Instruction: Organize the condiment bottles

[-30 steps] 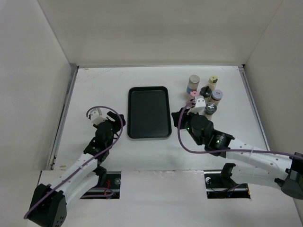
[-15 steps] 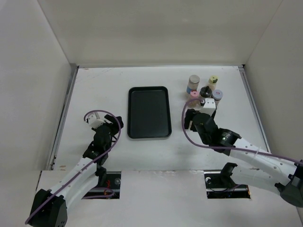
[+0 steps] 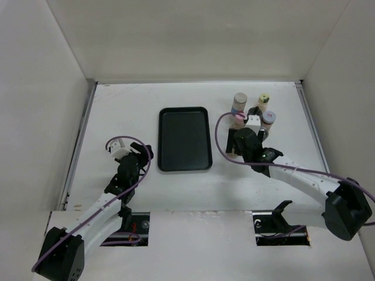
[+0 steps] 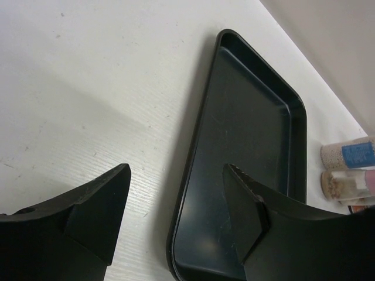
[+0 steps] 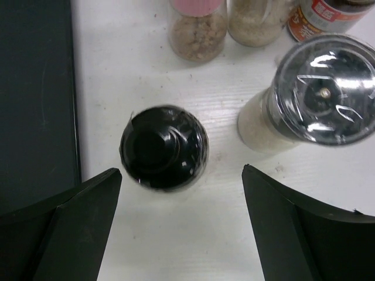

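Since half a second ago the right arm (image 3: 293, 175) has swung its elbow inward and pushed its wrist deeper into the condiment bottles (image 3: 240, 104), which stand clustered at the far right of the worktop (image 3: 129, 111). The left arm (image 3: 111, 193) has barely shifted.

From above, the right wrist hides the nearest bottles. Its own camera shows them: a black-lidded bottle (image 5: 164, 146) stands upright between the right jaws, which are spread wide with bare worktop showing on both sides of it, so nothing is gripped. Just beside it is a pale-bodied bottle with a glossy, clear-topped silver lid (image 5: 319, 88). Beyond, cut off by the frame's edge, are a pink-lidded jar (image 5: 198, 26) of brownish granules, a pale jar (image 5: 258, 23) whose lid is out of view, and a red-labelled bottle (image 5: 319, 14).

The left jaws are likewise released, hanging over the white, faintly grained worktop at the near left rim of the tray (image 4: 252, 134), a flat black rectangle with rounded corners and a raised lip. Two jars at that view's right edge are cropped: one blue-labelled (image 4: 351, 155), one pink-capped (image 4: 345, 184).
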